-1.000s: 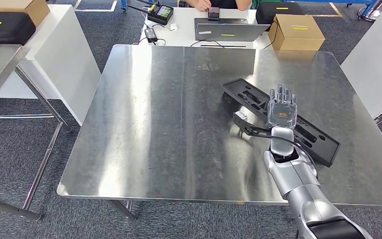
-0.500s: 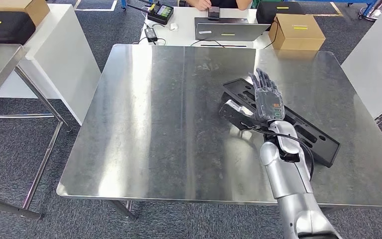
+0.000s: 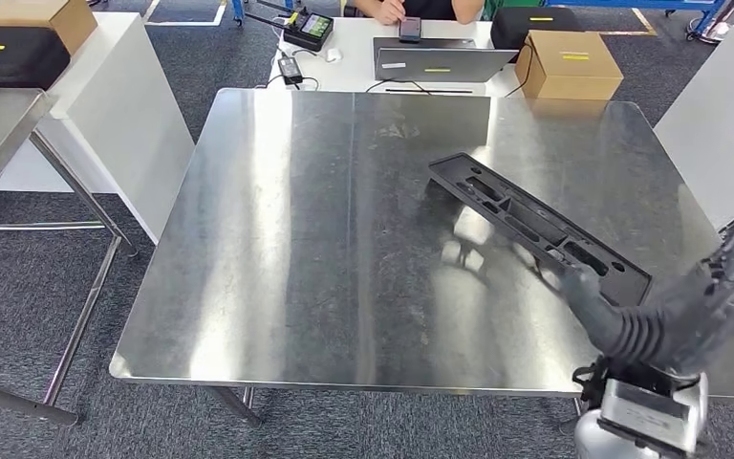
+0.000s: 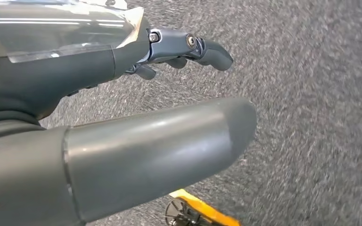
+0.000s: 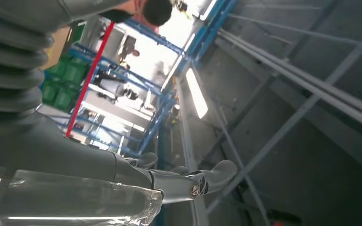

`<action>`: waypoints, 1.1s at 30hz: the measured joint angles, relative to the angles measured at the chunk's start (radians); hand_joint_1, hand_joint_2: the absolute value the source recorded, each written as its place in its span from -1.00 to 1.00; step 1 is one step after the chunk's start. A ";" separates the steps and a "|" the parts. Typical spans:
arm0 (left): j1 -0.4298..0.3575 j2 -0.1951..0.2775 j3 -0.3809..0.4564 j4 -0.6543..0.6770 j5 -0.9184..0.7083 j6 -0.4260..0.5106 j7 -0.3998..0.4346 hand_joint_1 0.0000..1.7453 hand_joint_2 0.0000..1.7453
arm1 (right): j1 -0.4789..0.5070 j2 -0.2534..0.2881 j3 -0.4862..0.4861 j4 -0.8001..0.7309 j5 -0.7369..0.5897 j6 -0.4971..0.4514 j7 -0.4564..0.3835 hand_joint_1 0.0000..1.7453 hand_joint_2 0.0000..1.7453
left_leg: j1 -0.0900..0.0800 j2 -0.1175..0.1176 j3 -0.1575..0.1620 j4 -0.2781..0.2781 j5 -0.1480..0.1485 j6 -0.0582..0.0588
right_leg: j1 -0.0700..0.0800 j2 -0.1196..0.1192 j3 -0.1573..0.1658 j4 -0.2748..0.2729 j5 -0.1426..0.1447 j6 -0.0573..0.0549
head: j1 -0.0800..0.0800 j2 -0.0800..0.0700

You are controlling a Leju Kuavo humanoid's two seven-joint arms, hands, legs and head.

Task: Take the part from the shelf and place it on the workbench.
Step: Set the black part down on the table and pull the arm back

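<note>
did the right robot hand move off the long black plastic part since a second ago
Yes. The right robot hand has pulled back from over the long black plastic part toward the shiny metal workbench's near right corner.

The part (image 3: pixel 535 226) is a long, narrow black moulded piece with recessed slots and cut-outs along its length. It lies flat on the shiny metal workbench (image 3: pixel 325 249), running diagonally from the frame's centre down toward the lower right.
</note>
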 joint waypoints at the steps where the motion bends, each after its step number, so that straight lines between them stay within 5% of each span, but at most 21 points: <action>1: 0.000 0.000 0.008 -0.003 0.004 -0.001 0.000 -1.00 -1.00 | 0.018 0.006 -0.007 -0.015 -0.017 -0.006 -0.010 -1.00 -1.00 | 0.000 0.000 0.001 0.000 0.000 0.000 | 0.000 0.000 0.001 0.000 0.000 0.000 | 0.000 0.000; 6: 0.000 0.000 0.035 -0.018 0.005 -0.004 0.008 -1.00 -1.00 | 0.080 0.035 -0.040 -0.064 -0.050 -0.017 -0.032 -1.00 -1.00 | 0.000 0.001 0.003 0.000 0.000 0.000 | 0.000 0.000 0.004 0.000 0.000 0.000 | 0.000 0.000; 11: 0.000 0.001 0.048 -0.029 -0.001 0.004 0.017 -1.00 -1.00 | 0.101 0.052 -0.053 -0.086 -0.072 -0.017 -0.037 -1.00 -1.00 | 0.000 0.002 0.011 -0.009 0.000 0.021 | -0.011 0.000 0.011 0.004 -0.003 0.012 | 0.000 0.000; 13: 0.000 0.001 0.053 -0.033 -0.002 0.006 0.022 -1.00 -1.00 | 0.109 0.055 -0.060 -0.091 -0.082 -0.020 -0.043 -1.00 -1.00 | 0.006 0.004 0.023 -0.025 0.008 0.030 | -0.009 0.000 -0.019 0.071 -0.040 0.004 | 0.002 0.000; 15: 0.000 0.001 0.056 -0.036 -0.003 0.008 0.027 -1.00 -1.00 | 0.118 0.055 -0.070 -0.091 -0.089 -0.020 -0.046 -1.00 -1.00 | 0.006 0.006 0.025 -0.028 0.010 0.034 | -0.009 0.000 -0.082 0.204 -0.101 -0.008 | 0.004 0.000; 17: 0.001 0.001 0.061 -0.037 -0.004 0.009 0.033 -1.00 -1.00 | 0.124 0.053 -0.080 -0.086 -0.094 -0.020 -0.041 -1.00 -1.00 | 0.005 0.005 0.022 -0.028 0.010 0.032 | -0.011 0.000 -0.123 0.289 -0.130 -0.004 | 0.004 0.000; 18: 0.001 0.001 0.063 -0.038 -0.005 0.006 0.035 -1.00 -1.00 | 0.124 0.051 -0.086 -0.081 -0.094 -0.020 -0.033 -1.00 -1.00 | 0.006 0.005 0.022 -0.027 0.010 0.029 | -0.012 0.000 -0.115 0.275 -0.120 0.005 | 0.004 0.000; 21: 0.002 0.000 0.069 -0.038 -0.014 -0.016 0.035 -1.00 -1.00 | 0.105 0.037 -0.116 -0.045 -0.094 -0.015 0.017 -1.00 -1.00 | 0.009 0.001 0.020 -0.019 0.008 0.012 | -0.019 0.000 -0.006 0.073 -0.044 0.030 | 0.004 0.000; 24: 0.003 0.002 0.072 -0.044 -0.029 -0.031 0.033 -1.00 -1.00 | 0.056 0.011 -0.172 0.027 -0.111 0.019 0.087 -1.00 -1.00 | 0.006 0.000 0.018 -0.010 -0.001 -0.003 | -0.017 0.001 0.026 0.005 -0.017 0.012 | 0.003 0.000; 25: 0.004 0.003 0.073 -0.046 -0.035 -0.033 0.033 -1.00 -1.00 | 0.037 0.002 -0.194 0.054 -0.115 0.032 0.103 -1.00 -1.00 | 0.007 0.001 0.019 -0.010 -0.001 0.003 | -0.020 0.001 0.027 0.004 -0.015 0.007 | 0.002 0.000; 28: 0.004 0.010 0.078 -0.053 -0.048 -0.036 0.033 -1.00 -1.00 | -0.017 -0.021 -0.251 0.133 -0.120 0.066 0.127 -1.00 -1.00 | 0.006 0.002 0.025 -0.016 0.008 0.019 | -0.035 0.000 0.037 -0.009 -0.006 0.017 | 0.002 0.000; 30: 0.004 0.015 0.080 -0.059 -0.052 -0.037 0.033 -1.00 -1.00 | -0.037 -0.034 -0.277 0.165 -0.122 0.074 0.132 -1.00 -1.00 | 0.004 0.006 0.060 -0.075 0.034 0.031 | -0.034 -0.002 0.047 -0.025 0.002 0.021 | 0.000 0.000; 33: 0.005 0.013 0.081 -0.062 -0.052 -0.038 0.034 -1.00 -1.00 | -0.059 -0.054 -0.307 0.205 -0.126 0.081 0.134 -1.00 -1.00 | 0.017 0.014 0.110 -0.173 0.081 0.054 | -0.029 -0.001 0.001 0.063 -0.044 0.006 | -0.001 0.000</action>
